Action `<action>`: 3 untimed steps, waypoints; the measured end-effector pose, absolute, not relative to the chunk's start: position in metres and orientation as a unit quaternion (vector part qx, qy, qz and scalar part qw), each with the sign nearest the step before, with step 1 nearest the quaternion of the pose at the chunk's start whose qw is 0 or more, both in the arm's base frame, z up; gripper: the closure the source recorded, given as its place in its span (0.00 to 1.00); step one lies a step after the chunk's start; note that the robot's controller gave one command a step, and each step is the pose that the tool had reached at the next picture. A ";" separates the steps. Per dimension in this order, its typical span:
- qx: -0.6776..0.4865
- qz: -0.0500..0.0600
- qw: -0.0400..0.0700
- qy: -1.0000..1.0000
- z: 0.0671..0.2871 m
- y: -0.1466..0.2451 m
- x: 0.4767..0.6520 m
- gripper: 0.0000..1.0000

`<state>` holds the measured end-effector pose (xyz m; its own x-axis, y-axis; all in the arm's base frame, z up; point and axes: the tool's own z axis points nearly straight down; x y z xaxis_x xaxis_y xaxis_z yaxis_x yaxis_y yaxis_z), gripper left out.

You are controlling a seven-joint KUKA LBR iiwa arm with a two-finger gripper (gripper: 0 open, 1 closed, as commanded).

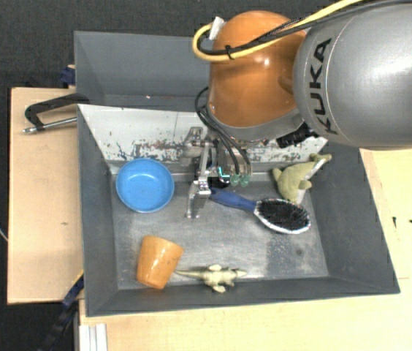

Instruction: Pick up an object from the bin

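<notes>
Gripper (217, 189) at frame centre, fingers spread, pinching nothing; hairbrush (264, 209) lies just lower right, blue handle end nearest fingers; long axis running toward lower right, bristle head farthest

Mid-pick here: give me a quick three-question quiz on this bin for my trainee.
1. True or false: the orange cup stands upright.
2. Which thing lies closest to the gripper? A: cup. B: hairbrush. C: toy lizard.
3. Fill in: in the camera view, the toy lizard lies just right of the ____.

Key: 1 false, the cup lies on its side. 2 B, the handle reaches right up to the gripper. 3 cup.
</notes>
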<state>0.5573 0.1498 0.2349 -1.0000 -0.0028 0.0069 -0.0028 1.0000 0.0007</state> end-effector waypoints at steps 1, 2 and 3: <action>0.007 -0.002 -0.004 -1.000 0.117 0.163 0.550 0.00; 0.035 -0.001 -0.004 -0.999 0.131 0.168 0.573 0.00; 0.121 -0.001 -0.003 -0.993 0.075 0.164 0.582 0.00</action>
<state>0.5823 0.1642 0.0746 -0.9708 -0.2399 -0.0056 -0.2399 0.9708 0.0015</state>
